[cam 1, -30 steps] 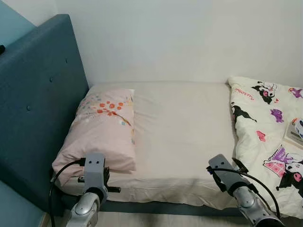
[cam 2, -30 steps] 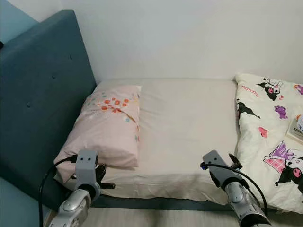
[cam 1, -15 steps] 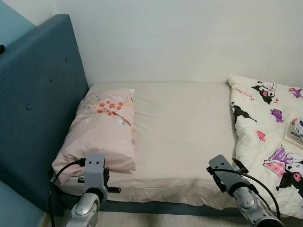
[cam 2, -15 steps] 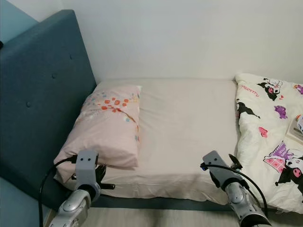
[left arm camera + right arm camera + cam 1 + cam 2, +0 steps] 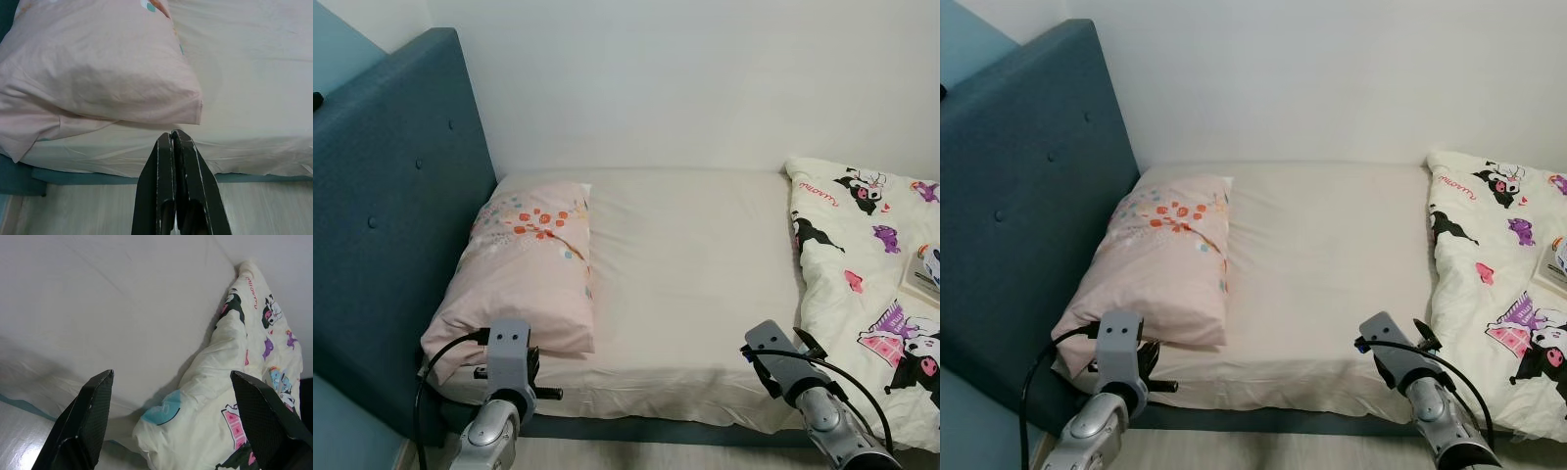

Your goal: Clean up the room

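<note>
From my head, I am looking down on a bed (image 5: pixel 685 284) with a smooth cream sheet, a little wrinkled at the near edge. A padded blue-green headboard (image 5: pixel 386 215) with small buttons is standing at my left. The pillow (image 5: pixel 524 264) is lying against it, soft and rectangular, pale pink with small orange and blue flowers. Its long axis is running from the wall toward me. At my right, a thick white quilt (image 5: pixel 867 284) with black and purple cartoon figures is lying bunched on the bed, and a small flat book-like thing (image 5: pixel 922 274) is resting on it at the edge of the picture; I cannot tell what it is. My two silver arms are reaching up from below, the left one under the pillow's near corner, the right one just beside the quilt's near edge.

From my left wrist, I am seeing my left hand (image 5: pixel 173 142) with its two black fingers pressed together, pointing at the pillow's (image 5: pixel 98 73) near corner and not touching it. The sheet is hanging over the blue bed frame, and pale wooden floor (image 5: pixel 73 210) is lying below.

From my right wrist, my right hand (image 5: pixel 178 391) is spread wide, its textured black fingers (image 5: pixel 88 416) standing far apart. Between them the quilt's (image 5: pixel 230 396) puffy rounded fold is meeting the flat sheet.
</note>
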